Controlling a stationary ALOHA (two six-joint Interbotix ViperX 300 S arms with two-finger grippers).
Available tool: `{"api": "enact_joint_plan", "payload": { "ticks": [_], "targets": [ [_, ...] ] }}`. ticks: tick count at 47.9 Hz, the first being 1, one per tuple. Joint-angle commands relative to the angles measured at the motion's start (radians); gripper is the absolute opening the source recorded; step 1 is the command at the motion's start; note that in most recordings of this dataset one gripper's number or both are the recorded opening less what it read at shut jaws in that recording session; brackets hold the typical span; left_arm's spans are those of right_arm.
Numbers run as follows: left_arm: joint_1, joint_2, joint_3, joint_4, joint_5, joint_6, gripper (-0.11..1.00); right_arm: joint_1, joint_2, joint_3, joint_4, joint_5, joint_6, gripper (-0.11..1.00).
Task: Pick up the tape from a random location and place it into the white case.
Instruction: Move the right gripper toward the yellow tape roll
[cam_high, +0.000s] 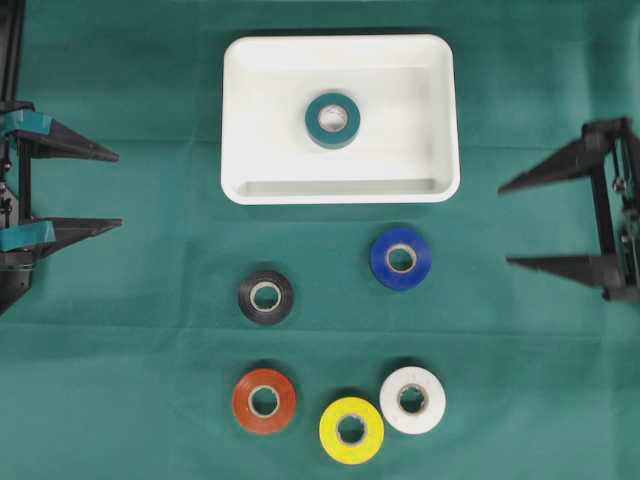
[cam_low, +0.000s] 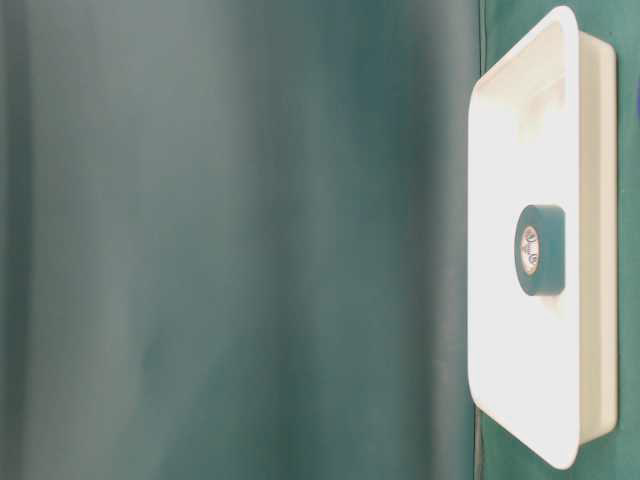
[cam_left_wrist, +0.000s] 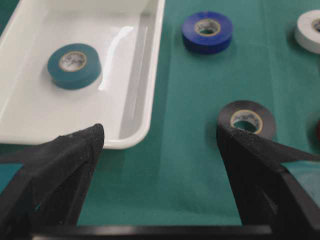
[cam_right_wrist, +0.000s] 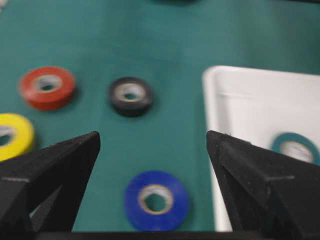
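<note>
The white case (cam_high: 250, 120) lies at the top middle of the green cloth, and a teal tape roll (cam_high: 333, 120) lies flat inside it. On the cloth below lie a blue roll (cam_high: 401, 259), a black roll (cam_high: 266, 296), an orange roll (cam_high: 264, 401), a yellow roll (cam_high: 351, 430) and a white roll (cam_high: 413, 400). My left gripper (cam_high: 118, 190) stands open at the left edge, holding nothing. At the right edge my right gripper (cam_high: 503, 225) is open and empty too. The left wrist view has the case (cam_left_wrist: 142, 100), teal roll (cam_left_wrist: 74, 65) and black roll (cam_left_wrist: 247, 118) ahead.
A green cloth (cam_high: 130, 380) covers the whole table. The table-level view shows the case (cam_low: 560, 440) with the teal roll (cam_low: 540, 249) and a green backdrop. The rolls stand apart from one another, with cloth showing between them.
</note>
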Motion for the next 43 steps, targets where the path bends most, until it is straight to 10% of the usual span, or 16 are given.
{"api": "enact_joint_plan", "payload": {
  "ticks": [1, 26, 43],
  "targets": [
    [0.002, 0.008, -0.014, -0.002, -0.008, 0.000, 0.95, 0.049, 0.002, -0.015, 0.003, -0.002, 0.002, 0.91],
    [0.002, 0.008, -0.014, -0.002, -0.008, 0.000, 0.95, 0.143, 0.015, -0.034, 0.000, -0.002, 0.008, 0.91],
    [0.002, 0.009, -0.014, -0.002, -0.008, 0.000, 0.95, 0.169, 0.261, -0.179, -0.009, -0.048, 0.003, 0.91]
  ]
}}
